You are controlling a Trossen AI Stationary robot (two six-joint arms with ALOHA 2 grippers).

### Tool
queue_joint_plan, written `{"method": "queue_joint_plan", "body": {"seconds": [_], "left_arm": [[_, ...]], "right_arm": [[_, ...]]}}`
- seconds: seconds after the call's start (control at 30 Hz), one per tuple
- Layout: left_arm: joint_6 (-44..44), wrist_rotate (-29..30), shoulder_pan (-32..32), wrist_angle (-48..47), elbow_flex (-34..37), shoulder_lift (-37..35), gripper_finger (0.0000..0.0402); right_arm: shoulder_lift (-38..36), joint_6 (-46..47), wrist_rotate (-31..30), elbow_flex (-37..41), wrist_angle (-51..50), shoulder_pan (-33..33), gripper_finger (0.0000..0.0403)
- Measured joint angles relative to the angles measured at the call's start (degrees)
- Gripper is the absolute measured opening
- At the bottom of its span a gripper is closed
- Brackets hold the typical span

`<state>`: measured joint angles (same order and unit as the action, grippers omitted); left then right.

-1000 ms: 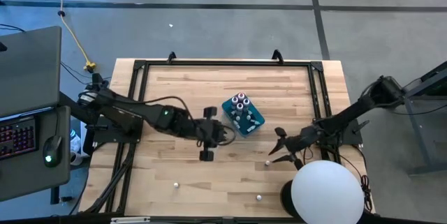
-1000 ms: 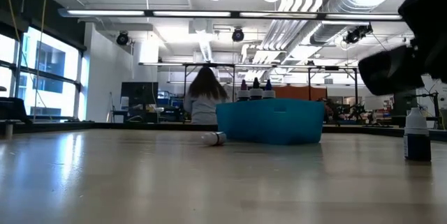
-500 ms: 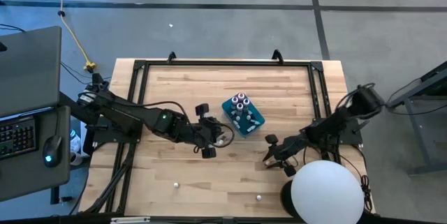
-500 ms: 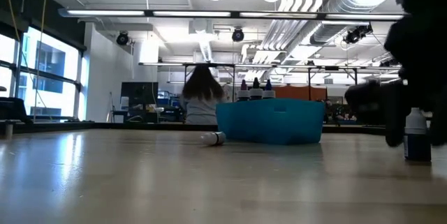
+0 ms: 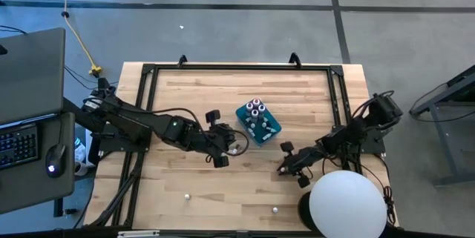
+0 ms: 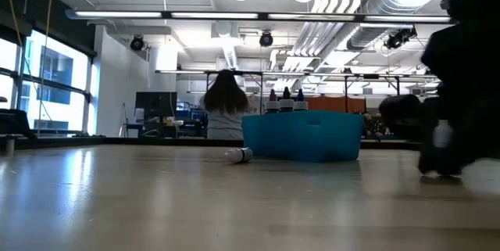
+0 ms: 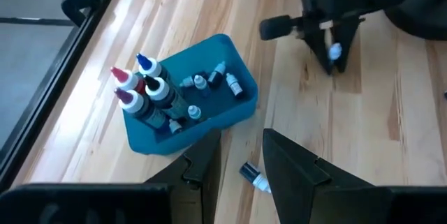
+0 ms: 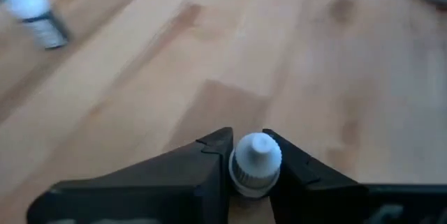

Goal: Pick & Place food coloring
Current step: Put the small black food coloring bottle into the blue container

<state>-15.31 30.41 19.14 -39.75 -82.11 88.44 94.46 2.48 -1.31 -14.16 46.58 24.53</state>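
Observation:
A teal box (image 5: 258,121) in the table's middle holds several food coloring bottles (image 7: 150,88), the taller ones upright. One small bottle (image 7: 253,177) lies on its side on the wood beside the box. My left gripper (image 5: 220,139) hovers open above it, left of the box. My right gripper (image 5: 289,165) is at the near right, shut on a small white-capped bottle (image 8: 256,161), which also shows in the low view (image 6: 443,138). My right gripper pinches the small bottle by its body, below the white cap, between its two fingertips. The fingers slant down from above and from the table's right, one on each side. The bottle stands about upright; whether its base rests on the table, I cannot tell.
Two small white-capped bottles (image 5: 188,195) (image 5: 274,210) stand on the wood near the front edge. A white dome (image 5: 347,205) stands at the near right corner. A black frame (image 5: 237,67) runs along the table's edges. A person sits far off in the room (image 6: 225,114).
My right gripper has gone toward the table's left and down to the small bottle, and its fingers have closed on it; the bottle has shifted a little with them. My left gripper has turned and drawn slightly toward the table's far side.

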Motion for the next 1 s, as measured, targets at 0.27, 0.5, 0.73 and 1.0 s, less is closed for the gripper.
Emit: {"method": "queue_joint_plan", "body": {"seconds": [0.27,0.5,0.73,1.0], "left_arm": [[0.0,0.0,0.0,0.1,0.0,0.0,0.0103],[0.0,-0.2,0.0,0.1,0.0,0.0,0.0103],[0.0,-0.2,0.0,0.1,0.0,0.0,0.0103],[0.0,-0.2,0.0,-0.8,0.0,0.0,0.0103]], "right_arm": [[-11.2,-8.3,-13.8,0.0,12.4,-5.5,0.006],[-15.9,-6.8,-20.4,0.0,6.1,-20.1,0.0061],[-9.8,-6.0,-2.5,-0.1,4.3,-28.5,0.0071],[-5.5,-5.5,-2.9,-0.2,6.7,-29.0,0.0127]]}}
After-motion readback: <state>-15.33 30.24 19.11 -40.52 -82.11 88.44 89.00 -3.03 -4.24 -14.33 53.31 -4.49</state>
